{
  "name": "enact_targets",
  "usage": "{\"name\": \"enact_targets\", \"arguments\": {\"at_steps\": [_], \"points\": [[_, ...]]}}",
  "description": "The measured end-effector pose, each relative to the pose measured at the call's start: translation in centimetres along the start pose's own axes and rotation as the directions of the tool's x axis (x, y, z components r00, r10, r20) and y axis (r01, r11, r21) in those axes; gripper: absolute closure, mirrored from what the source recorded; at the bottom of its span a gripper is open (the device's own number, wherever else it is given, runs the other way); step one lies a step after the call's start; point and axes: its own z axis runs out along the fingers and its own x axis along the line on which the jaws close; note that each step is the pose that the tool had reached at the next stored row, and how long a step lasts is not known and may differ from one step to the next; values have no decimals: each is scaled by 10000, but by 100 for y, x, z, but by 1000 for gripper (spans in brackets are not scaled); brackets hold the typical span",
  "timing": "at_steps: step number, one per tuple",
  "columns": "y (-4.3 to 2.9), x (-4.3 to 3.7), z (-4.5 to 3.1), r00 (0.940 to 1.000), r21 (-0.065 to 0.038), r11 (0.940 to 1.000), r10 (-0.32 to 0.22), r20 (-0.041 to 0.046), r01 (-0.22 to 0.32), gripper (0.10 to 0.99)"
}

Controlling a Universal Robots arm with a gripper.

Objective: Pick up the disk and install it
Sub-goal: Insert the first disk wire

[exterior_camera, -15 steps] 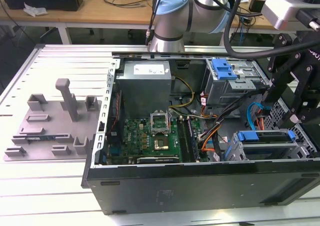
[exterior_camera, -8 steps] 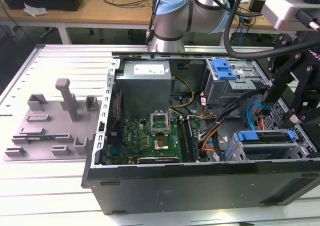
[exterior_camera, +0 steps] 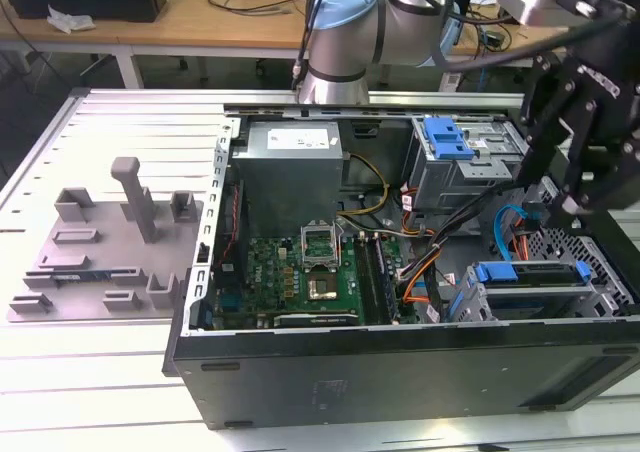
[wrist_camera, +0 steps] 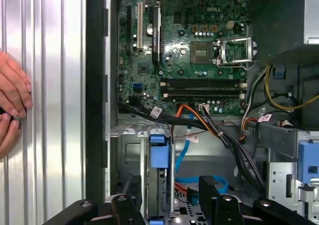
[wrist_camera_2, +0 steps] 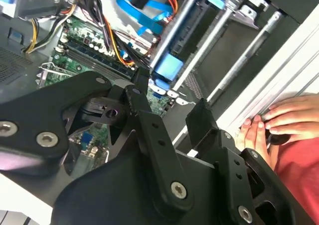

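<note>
I am hovering the gripper (wrist_camera: 169, 190), jaws wide and empty, over the disk (exterior_camera: 530, 274), which is sitting in the drive cage (exterior_camera: 603, 294) at the case's (exterior_camera: 400, 364) corner; I judge only final seating is remaining.

counted: one open computer case (exterior_camera: 400, 372), below the pincer (wrist_camera: 170, 197); one motherboard (wrist_camera: 199, 36) with one processor socket (wrist_camera: 205, 51), beyond the pincer's fingertips; one power supply (exterior_camera: 290, 162); two drive cages (exterior_camera: 470, 172), nearest the pincer; three blue tabs (exterior_camera: 447, 137); one grey fixture tray (exterior_camera: 100, 242), well apart from the pincer; one robot arm (exterior_camera: 400, 12), carrying the pincer.
</note>
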Motion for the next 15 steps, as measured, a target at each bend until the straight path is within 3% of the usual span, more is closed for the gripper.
{"name": "enact_targets", "arguments": {"at_steps": [3, 8, 12, 13, 15], "points": [[-24, -168, 23, 9999, 0, 10000, -3, -145, 3, 510], [-164, -255, 66, 9999, -3, 10000, -28, -168, 28, 510], [-443, -339, 112, 9998, -28, 10000, -62, -187, 61, 510], [-473, -368, 121, 9995, -35, 10000, -63, -321, 62, 510], [-508, -462, 134, 9973, -41, 10000, -63, -726, 60, 510]]}}
